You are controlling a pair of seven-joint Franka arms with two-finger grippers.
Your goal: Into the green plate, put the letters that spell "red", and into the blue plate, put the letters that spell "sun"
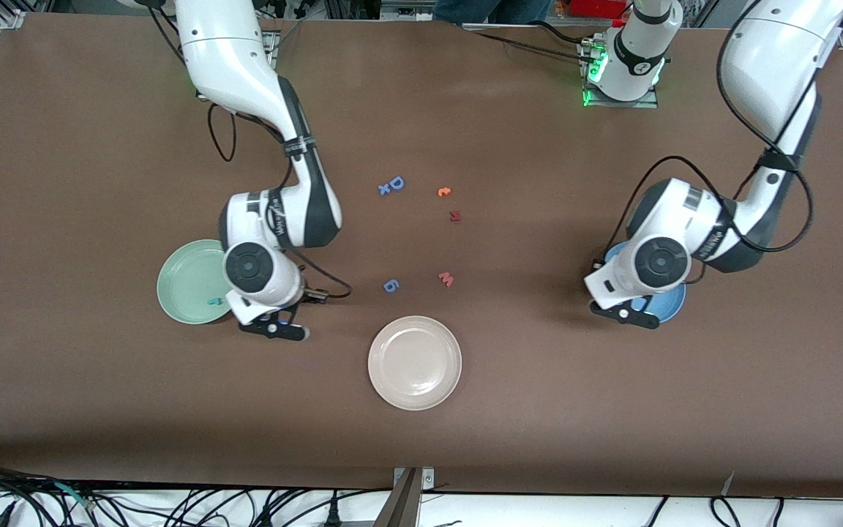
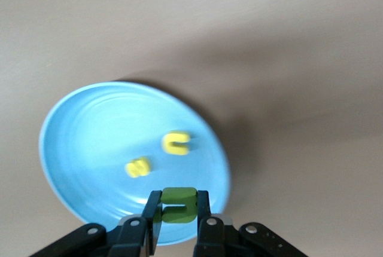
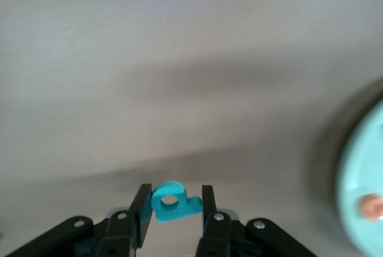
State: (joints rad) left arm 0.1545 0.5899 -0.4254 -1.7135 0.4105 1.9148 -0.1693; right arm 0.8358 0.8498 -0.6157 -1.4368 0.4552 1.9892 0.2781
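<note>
Front cam sits high across the table, facing the robots, bases along the top edge; you get the whole tabletop from well back. Left wrist cam looks down past its own fingers [image 2: 154, 218], close over the blue plate [image 2: 78, 149]. That plate is the overlap with the front view, where the arm hides most of it [image 1: 674, 304]. Right wrist cam looks down the same way, close over bare table, with only the green plate's rim [image 3: 353, 191] at frame edge; front view shows most of that plate.
</note>
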